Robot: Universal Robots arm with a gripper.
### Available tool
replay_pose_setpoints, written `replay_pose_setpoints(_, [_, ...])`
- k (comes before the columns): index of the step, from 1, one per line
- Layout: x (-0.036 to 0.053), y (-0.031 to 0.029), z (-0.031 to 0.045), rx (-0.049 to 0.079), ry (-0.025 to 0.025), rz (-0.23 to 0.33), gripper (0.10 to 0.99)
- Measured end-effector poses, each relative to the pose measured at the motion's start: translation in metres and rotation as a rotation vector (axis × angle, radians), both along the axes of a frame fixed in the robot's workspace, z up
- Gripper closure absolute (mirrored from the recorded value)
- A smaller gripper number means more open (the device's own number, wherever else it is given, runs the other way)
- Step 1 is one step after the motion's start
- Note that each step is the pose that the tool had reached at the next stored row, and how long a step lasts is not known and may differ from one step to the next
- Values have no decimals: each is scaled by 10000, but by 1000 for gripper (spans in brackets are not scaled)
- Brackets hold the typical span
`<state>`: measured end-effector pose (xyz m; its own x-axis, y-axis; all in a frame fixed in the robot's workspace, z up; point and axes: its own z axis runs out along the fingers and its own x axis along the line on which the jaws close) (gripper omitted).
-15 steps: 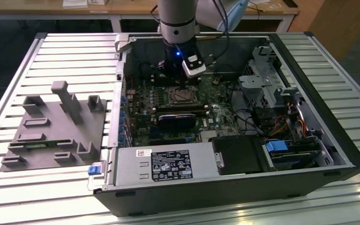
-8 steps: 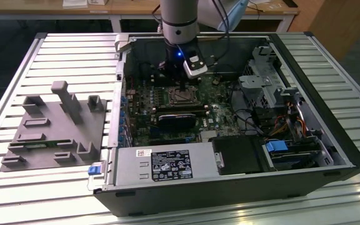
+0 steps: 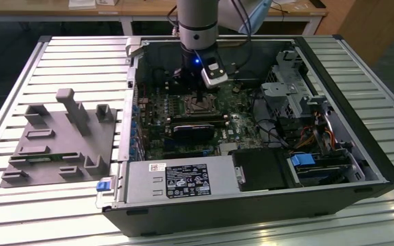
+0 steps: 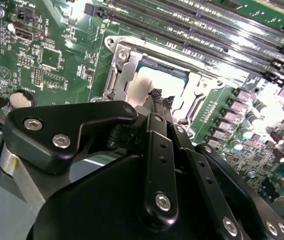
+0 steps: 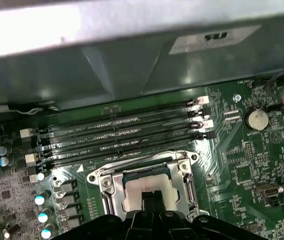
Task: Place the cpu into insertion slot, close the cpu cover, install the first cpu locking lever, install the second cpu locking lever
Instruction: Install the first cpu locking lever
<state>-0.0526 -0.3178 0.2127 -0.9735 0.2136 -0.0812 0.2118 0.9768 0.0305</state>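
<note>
Arm (image 3: 197,23) vert., gripper (image 4: 161,96) fingers together, tips at cpu (image 4: 138,90)

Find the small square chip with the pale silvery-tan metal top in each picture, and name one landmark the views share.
Exterior view: the small square silvery-tan chip sits mid-motherboard, directly under the arm.
Second wrist view: the chip lies just beyond the black gripper.
First wrist view: the chip lies between the gripper and the long black memory slots.
Shared landmark: the silvery square metal frame around the chip.
</note>
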Motion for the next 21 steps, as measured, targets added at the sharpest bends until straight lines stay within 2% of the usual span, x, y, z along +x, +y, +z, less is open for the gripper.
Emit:
replay_pose_setpoints(2, [3,-11,-2,-23,59,-16,984])
replay_pose_setpoints(3, [6,-16,-2,-38,73,-26,984])
replay_pose_setpoints(11, [10,-16,3,-63,76,-45,984])
replay_pose_setpoints(21, [10,-18,156,-86,75,-95,984])
